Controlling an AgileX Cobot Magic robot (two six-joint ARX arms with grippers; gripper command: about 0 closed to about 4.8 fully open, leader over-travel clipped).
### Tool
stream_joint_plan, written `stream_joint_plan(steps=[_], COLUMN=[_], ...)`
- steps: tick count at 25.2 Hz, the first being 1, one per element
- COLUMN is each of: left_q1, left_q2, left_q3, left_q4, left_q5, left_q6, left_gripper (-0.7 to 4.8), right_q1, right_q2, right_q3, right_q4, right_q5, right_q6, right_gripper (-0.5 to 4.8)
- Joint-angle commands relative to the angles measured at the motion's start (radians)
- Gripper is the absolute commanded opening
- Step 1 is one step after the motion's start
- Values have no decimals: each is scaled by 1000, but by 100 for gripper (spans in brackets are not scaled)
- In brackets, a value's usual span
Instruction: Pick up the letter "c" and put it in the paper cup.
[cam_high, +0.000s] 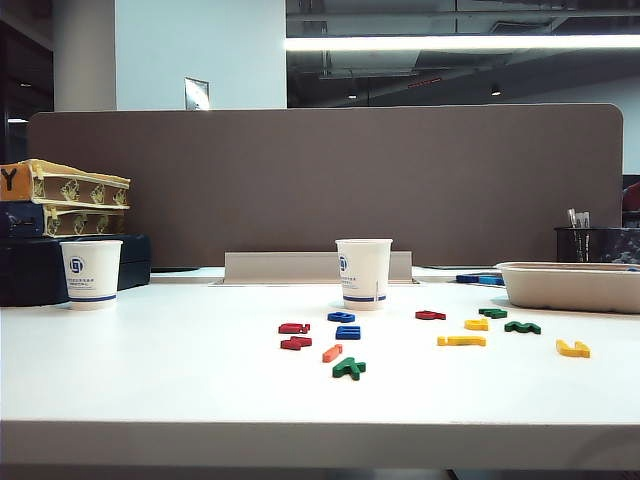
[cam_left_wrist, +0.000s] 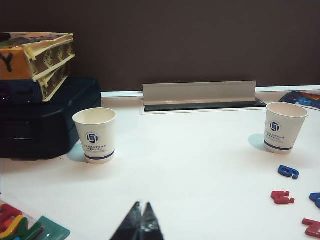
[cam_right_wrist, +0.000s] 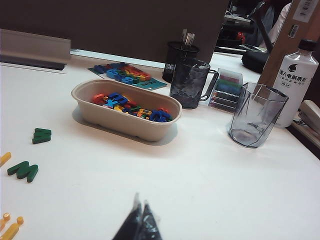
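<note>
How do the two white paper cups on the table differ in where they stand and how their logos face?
The middle paper cup stands just behind the scattered letters, with a blue letter close before it; the left paper cup stands apart, beside the dark case. In the exterior view the middle cup's logo shows only at its left edge, while the left cup's logo faces front. Both are upright, white, blue-banded near the base, and look alike in size.

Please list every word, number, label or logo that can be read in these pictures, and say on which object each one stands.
"Y": black letter on the orange box, left edge of the table.
Blue square logo, small print beneath unreadable: left paper cup.
Same logo, unreadable print: middle paper cup.
Chinese characters on the water bottle: too blurred to read.
</note>
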Motion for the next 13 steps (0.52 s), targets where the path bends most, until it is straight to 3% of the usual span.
stream_joint_plan(steps=[1, 13], left_q1=[2, 5], left_q2=[-36, -74], left_q3=[3, 3], left_q4=[-52, -89], left_q5=[6, 28], left_q6=[-2, 4], left_gripper=[-5, -5], right_q1=[2, 2], right_q2=[-5, -5], right_q3=[-3, -3], right_q4=[14, 15], right_q5=[0, 0], right_q6=[5, 5], right_gripper=[0, 0])
